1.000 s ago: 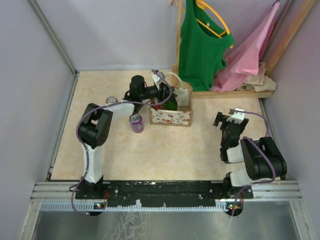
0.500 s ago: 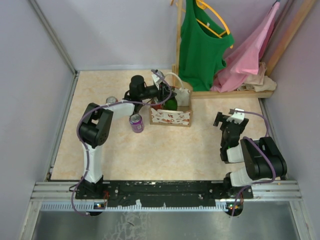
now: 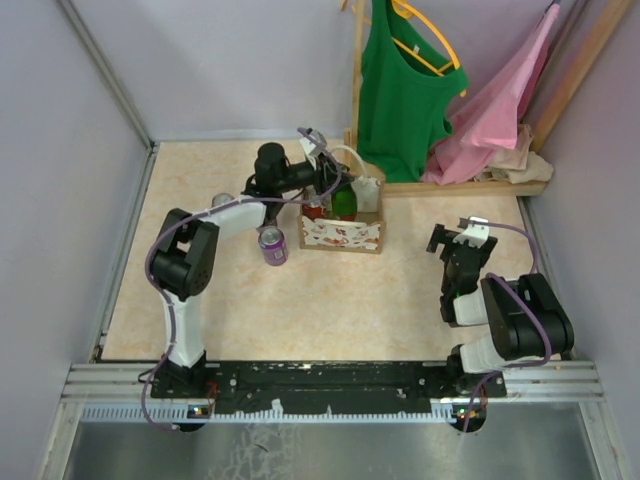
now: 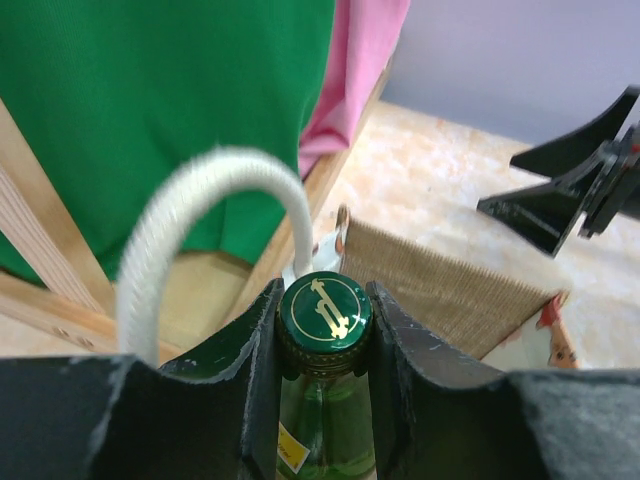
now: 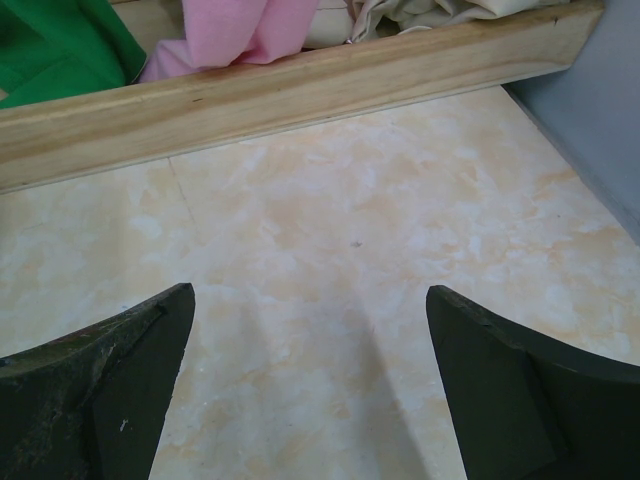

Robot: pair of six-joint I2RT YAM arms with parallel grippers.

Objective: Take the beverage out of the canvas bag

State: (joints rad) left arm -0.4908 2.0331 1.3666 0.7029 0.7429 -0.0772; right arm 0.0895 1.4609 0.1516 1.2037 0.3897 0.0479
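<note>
The canvas bag (image 3: 342, 232) is a cream tote with a red print, standing at the middle back of the table. A green glass bottle (image 3: 344, 203) stands up out of it. My left gripper (image 3: 330, 190) is shut on the bottle's neck just under its green cap (image 4: 324, 310), with the bottle partly raised. A pale looped handle (image 4: 200, 230) arches beside it in the left wrist view. A red can (image 3: 316, 209) sits in the bag next to the bottle. My right gripper (image 3: 447, 238) is open and empty over bare table at the right (image 5: 310, 330).
A purple can (image 3: 272, 245) stands on the table left of the bag. Another can top (image 3: 222, 201) shows behind the left arm. A wooden rack (image 3: 460, 187) with a green top (image 3: 400, 90) and a pink garment (image 3: 500, 100) stands at the back right, close behind the bag.
My left gripper has risen and shifted slightly back with the green bottle, which now stands higher out of the bag. The right arm has not moved.
</note>
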